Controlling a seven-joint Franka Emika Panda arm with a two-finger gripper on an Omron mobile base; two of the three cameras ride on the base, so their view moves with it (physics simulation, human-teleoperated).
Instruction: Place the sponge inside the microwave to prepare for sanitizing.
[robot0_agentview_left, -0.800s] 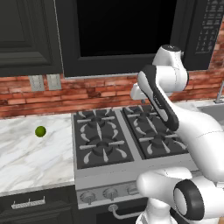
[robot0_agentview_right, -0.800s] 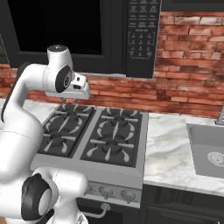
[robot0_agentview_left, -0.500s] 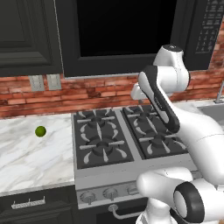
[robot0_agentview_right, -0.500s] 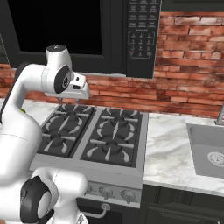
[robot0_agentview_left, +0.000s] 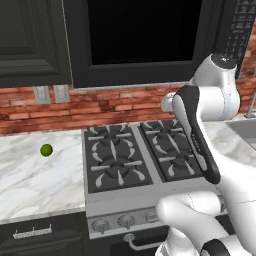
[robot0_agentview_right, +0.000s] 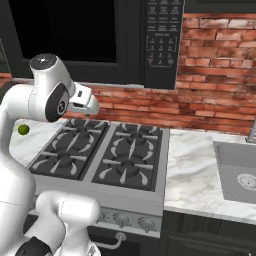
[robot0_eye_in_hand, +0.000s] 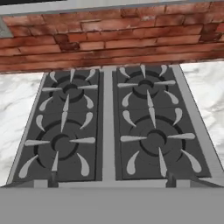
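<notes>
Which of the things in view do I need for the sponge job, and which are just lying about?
For the job:
- microwave, door looks shut
- its keypad

Just lying about:
- green ball on the marble counter
- stove
- sink
- wall outlets

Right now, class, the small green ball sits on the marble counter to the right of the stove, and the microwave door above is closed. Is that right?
Not quite. The small green ball sits on the marble counter to the left of the stove, as the left base view shows. The microwave door above is closed, as stated.
</notes>
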